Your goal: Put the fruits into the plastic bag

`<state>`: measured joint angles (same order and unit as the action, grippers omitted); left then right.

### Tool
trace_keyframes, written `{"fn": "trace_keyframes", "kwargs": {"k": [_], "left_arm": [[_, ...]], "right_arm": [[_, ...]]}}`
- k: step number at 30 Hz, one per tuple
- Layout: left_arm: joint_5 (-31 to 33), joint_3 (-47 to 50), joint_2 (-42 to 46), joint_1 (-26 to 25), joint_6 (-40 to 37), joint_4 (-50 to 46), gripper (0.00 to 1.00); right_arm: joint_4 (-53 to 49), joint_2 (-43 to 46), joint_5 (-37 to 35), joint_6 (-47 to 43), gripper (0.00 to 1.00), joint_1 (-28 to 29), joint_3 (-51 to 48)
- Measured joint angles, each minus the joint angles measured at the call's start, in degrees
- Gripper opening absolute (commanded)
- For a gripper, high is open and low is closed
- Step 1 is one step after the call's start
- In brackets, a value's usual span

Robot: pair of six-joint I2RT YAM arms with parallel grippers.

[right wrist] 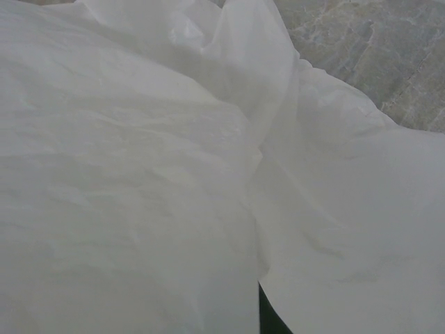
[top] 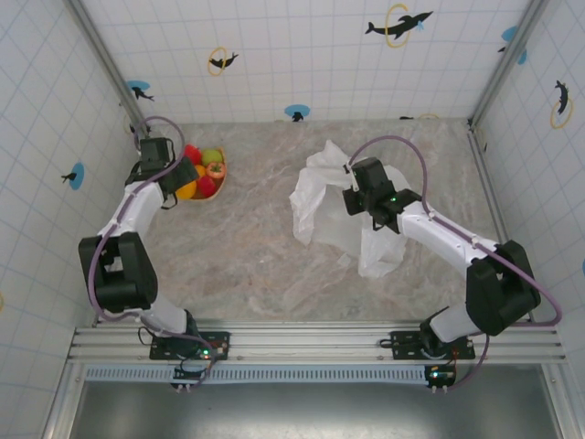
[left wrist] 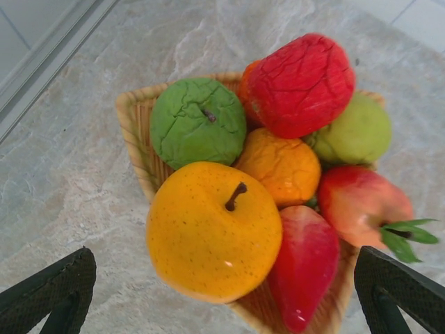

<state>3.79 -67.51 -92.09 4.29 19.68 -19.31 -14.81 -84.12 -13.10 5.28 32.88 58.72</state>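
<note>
Hovering over the fruits (left wrist: 278,167), left hand (left wrist: 224,264) wide apart; right hand (top: 358,199) clamped on plastic bag (top: 320,215).

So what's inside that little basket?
A pile of toy fruits: a yellow apple, a green apple, reds and oranges. The basket floor, and anything beneath the pile, is covered.

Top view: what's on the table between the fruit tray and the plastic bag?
Nothing. In the top view, the stretch of table between the tray and the plastic bag is bare marble-patterned surface.
</note>
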Motion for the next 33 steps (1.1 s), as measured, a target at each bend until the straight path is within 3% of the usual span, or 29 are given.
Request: {"fn": "trace_keyframes", "kwargs": {"k": [16, 33], "left_arm": [[0.98, -5.03, -9.51, 0.0, -1.92, -3.13, 0.96], [0.15, -6.21, -13.05, 0.0, -1.95, -3.34, 0.8]], "right_arm": [[0.0, -2.05, 1.6, -0.17, 0.0, -0.37, 0.15], [-0.04, -2.23, 1.64, -0.22, 0.0, -0.42, 0.15]]}}
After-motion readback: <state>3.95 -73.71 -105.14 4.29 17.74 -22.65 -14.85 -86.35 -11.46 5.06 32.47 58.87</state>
